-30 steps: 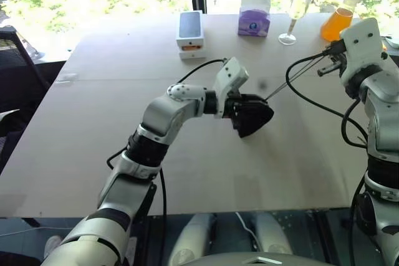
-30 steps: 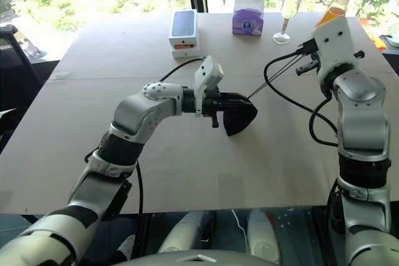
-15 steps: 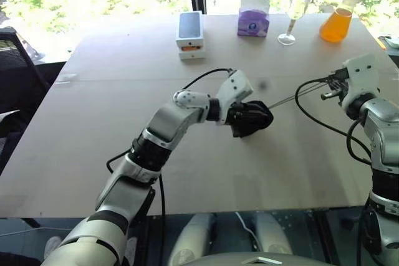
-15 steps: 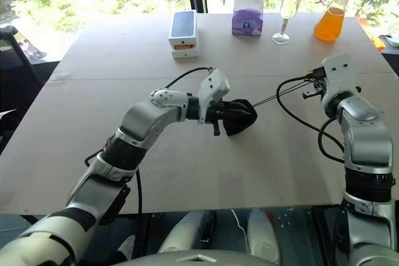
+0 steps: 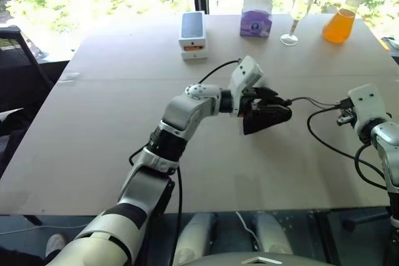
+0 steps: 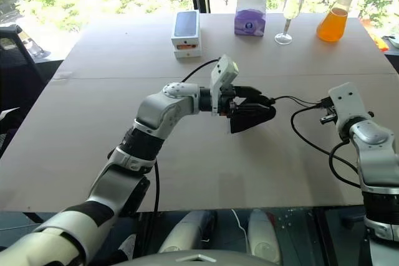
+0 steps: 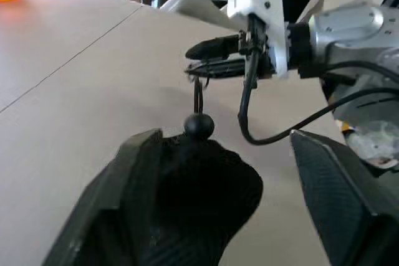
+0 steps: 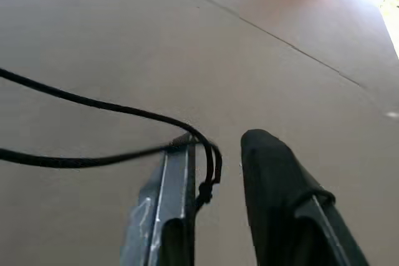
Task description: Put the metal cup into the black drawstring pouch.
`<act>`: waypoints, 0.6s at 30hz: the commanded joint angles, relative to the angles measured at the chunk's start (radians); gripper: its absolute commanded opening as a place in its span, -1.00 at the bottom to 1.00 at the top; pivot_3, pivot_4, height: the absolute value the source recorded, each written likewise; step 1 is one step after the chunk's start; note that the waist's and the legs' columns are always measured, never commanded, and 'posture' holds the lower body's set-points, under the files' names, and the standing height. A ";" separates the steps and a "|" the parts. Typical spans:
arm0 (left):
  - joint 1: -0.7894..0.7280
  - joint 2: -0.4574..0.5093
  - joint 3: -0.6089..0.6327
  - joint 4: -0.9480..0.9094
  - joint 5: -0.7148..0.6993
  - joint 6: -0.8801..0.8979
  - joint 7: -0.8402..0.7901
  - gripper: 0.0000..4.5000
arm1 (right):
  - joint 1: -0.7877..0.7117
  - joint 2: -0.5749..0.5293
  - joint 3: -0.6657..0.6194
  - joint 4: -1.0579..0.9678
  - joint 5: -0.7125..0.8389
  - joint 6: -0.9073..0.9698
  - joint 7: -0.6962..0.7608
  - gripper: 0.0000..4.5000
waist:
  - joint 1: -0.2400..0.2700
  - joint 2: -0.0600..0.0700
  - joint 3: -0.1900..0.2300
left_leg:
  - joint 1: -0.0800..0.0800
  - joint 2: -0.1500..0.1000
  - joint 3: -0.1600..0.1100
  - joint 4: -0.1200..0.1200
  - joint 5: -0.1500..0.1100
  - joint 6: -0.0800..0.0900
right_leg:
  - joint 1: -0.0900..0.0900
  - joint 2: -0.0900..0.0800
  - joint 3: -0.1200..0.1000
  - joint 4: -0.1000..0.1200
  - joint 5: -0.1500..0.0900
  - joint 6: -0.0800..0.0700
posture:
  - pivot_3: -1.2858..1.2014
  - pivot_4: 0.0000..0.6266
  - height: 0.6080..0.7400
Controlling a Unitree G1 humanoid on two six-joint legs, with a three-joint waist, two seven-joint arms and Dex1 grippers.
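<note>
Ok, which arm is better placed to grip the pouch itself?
Left: the left gripper's open fingers straddle the black drawstring pouch. The right gripper sits apart, with just the cord hooked over one finger.

Open tabletop [image 5: 112, 129] lies wide and bare on the left and along the near edge, giving free passage there. At centre the left gripper [image 5: 274, 105] and the pouch [image 5: 267, 118] block the middle, with the cord [image 5: 305, 99] strung across the gap to the right gripper [image 7: 206, 58]. Along the far edge stand a phone box [image 5: 192, 34], tissue box [image 5: 256, 17], wine glass [image 5: 298, 14] and orange flask [image 5: 340, 24], with gaps between them.
</note>
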State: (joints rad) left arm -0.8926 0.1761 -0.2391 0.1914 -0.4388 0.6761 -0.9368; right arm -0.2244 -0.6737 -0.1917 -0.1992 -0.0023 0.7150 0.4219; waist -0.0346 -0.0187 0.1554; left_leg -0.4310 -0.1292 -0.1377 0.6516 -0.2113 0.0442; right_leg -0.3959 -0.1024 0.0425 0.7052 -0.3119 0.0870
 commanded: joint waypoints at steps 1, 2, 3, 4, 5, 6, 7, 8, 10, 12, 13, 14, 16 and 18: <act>-0.008 0.000 0.084 -0.070 -0.063 0.003 0.001 1.00 | 0.050 -0.038 -0.021 -0.106 0.040 -0.010 0.066 0.17 | -0.003 0.000 0.000 | 0.000 0.000 0.000 0.000 0.000 0.000 | 0.000 0.000 0.000 0.000 0.000 0.000 | 0.03 -0.52 1.00; -0.001 -0.001 0.105 -0.082 -0.072 -0.010 0.006 1.00 | 0.074 -0.044 -0.030 -0.127 0.048 -0.010 0.079 0.39 | -0.003 0.000 0.000 | 0.000 0.000 0.000 0.000 0.000 0.000 | 0.000 0.000 0.000 0.000 0.000 0.000 | 0.03 -0.52 1.00; 0.005 -0.003 0.126 -0.091 -0.077 -0.017 0.024 1.00 | 0.097 -0.048 -0.041 -0.146 0.054 -0.009 0.087 0.59 | -0.003 0.000 0.000 | 0.000 0.000 0.000 0.000 0.000 0.000 | 0.000 0.000 0.000 0.000 0.000 0.000 | 0.03 -0.52 1.00; 0.010 -0.007 0.147 -0.094 -0.073 -0.031 0.053 1.00 | 0.121 -0.044 -0.056 -0.166 0.066 -0.010 0.092 0.81 | -0.002 0.000 0.000 | 0.000 0.000 0.000 0.000 0.000 0.000 | 0.000 0.000 0.000 0.000 0.000 0.000 | 0.03 -0.52 1.00; 0.024 -0.007 0.162 -0.099 -0.051 -0.071 0.084 1.00 | 0.154 -0.037 -0.076 -0.196 0.089 -0.010 0.105 0.97 | -0.001 0.000 0.000 | 0.000 0.000 0.000 0.000 0.000 0.000 | 0.000 0.000 0.000 0.000 0.000 0.000 | 0.03 -0.52 1.00; 0.041 -0.004 0.172 -0.102 -0.026 -0.106 0.117 1.00 | 0.189 -0.018 -0.103 -0.225 0.120 -0.030 0.119 0.97 | 0.001 0.000 0.000 | 0.000 0.000 0.000 0.000 0.000 0.000 | 0.001 0.000 0.000 0.000 0.000 0.000 | 0.03 -0.52 1.00; 0.057 0.000 0.179 -0.105 -0.013 -0.124 0.138 1.00 | 0.218 -0.001 -0.126 -0.252 0.144 -0.052 0.126 0.97 | 0.003 0.000 0.000 | 0.000 0.000 0.000 0.000 0.000 0.000 | 0.001 0.000 0.000 0.000 0.000 0.000 | 0.03 -0.52 1.00; 0.085 0.002 0.200 -0.114 -0.022 -0.139 0.147 1.00 | 0.251 0.036 -0.168 -0.287 0.208 -0.086 0.154 0.97 | 0.003 0.000 0.000 | 0.001 0.000 0.000 0.000 0.000 0.000 | 0.002 0.000 0.000 -0.001 0.000 0.000 | 0.03 -0.52 1.00; 0.153 0.024 0.216 -0.133 0.003 -0.206 0.159 1.00 | 0.304 0.082 -0.228 -0.348 0.301 -0.147 0.203 0.97 | 0.001 0.000 0.000 | 0.001 0.000 0.000 0.000 0.000 0.000 | 0.002 0.000 0.000 -0.001 0.000 0.000 | 0.03 -0.52 1.00; 0.221 0.061 0.221 -0.162 0.028 -0.244 0.163 1.00 | 0.346 0.097 -0.256 -0.387 0.353 -0.162 0.230 0.97 | 0.000 0.000 0.000 | 0.001 0.000 0.000 0.000 0.000 0.000 | 0.002 0.000 0.000 -0.001 0.000 0.000 | 0.03 -0.52 1.00; 0.255 0.080 0.229 -0.180 0.025 -0.239 0.163 1.00 | 0.368 0.105 -0.268 -0.400 0.370 -0.178 0.238 0.97 | 0.001 0.001 0.000 | 0.001 0.000 0.000 0.000 0.000 0.000 | 0.002 0.000 0.000 -0.001 0.000 0.000 | 0.03 -0.52 1.00; 0.296 0.101 0.238 -0.202 0.022 -0.238 0.163 1.00 | 0.398 0.110 -0.278 -0.410 0.381 -0.198 0.249 0.97 | 0.002 0.000 0.000 | 0.002 0.000 0.000 0.000 0.000 0.000 | 0.003 0.000 0.000 -0.001 0.000 0.000 | 0.03 -0.52 1.00; 0.387 0.148 0.255 -0.253 0.023 -0.257 0.151 1.00 | 0.463 0.117 -0.295 -0.422 0.393 -0.241 0.269 0.97 | 0.006 0.001 0.000 | 0.003 0.000 -0.001 0.000 0.000 0.000 | 0.004 0.000 0.000 -0.001 0.000 0.000 | 0.03 -0.52 1.00; 0.487 0.196 0.281 -0.309 0.017 -0.270 0.136 1.00 | 0.522 0.132 -0.322 -0.429 0.421 -0.271 0.293 0.97 | 0.010 0.001 -0.001 | 0.003 0.000 -0.001 -0.001 0.000 0.000 | 0.004 0.000 -0.001 -0.001 0.000 0.000 | 0.03 -0.52 1.00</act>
State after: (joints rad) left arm -0.4586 0.3406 0.0049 -0.0363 -0.4142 0.4365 -0.7822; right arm 0.2649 -0.5529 -0.4570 -0.5902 0.3839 0.4912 0.6904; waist -0.0241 -0.0175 0.1546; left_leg -0.4277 -0.1289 -0.1387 0.6503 -0.2116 0.0443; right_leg -0.3921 -0.1026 0.0421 0.7034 -0.3119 0.0870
